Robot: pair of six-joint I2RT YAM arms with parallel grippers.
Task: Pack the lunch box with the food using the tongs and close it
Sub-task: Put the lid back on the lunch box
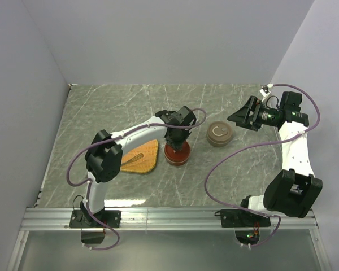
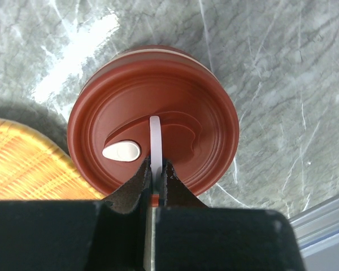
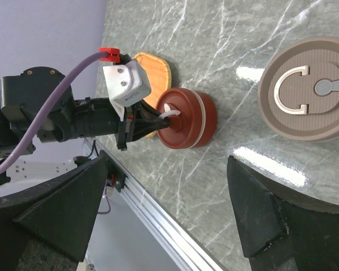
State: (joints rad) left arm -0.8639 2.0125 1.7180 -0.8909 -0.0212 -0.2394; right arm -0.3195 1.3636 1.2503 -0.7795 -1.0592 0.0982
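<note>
At the near edge of the bench [image 1: 130, 107], an aluminium rail [image 1: 169, 217] carried both arm bases. The left arm reached out from there, and its left claw [image 2: 156, 169] was closed on the thin white loop handle [image 2: 155, 135] standing on top of a round red-brown lunch box [image 2: 186, 101]. The two black fingers pinched the strap from either side. The box stood on the bench directly under that claw with its lid on, and a pale band showed just below the lid's rim. A small white teardrop tab [image 2: 122, 150] lay flat on the lid, just to the left of the pinched handle.

To the left of the left claw, just beside the red-brown box, lay an orange-yellow woven tray [image 1: 150, 152]. The slender tongs [image 1: 133, 158] rested on it, lying diagonally across the weave and well apart from either claw.

To the right of the left claw and a little farther out stood a second round container, tan-brown [image 3: 303, 87], apart from the red-brown one. A metal C-shaped handle [image 3: 277, 93] lay flat on its lid.

Farthest out, the right claw [image 1: 240, 116] hung above the bench with its fingers spread wide and nothing between them. It pointed toward the tan-brown container, which sat to its left and slightly nearer, without touching it.
</note>
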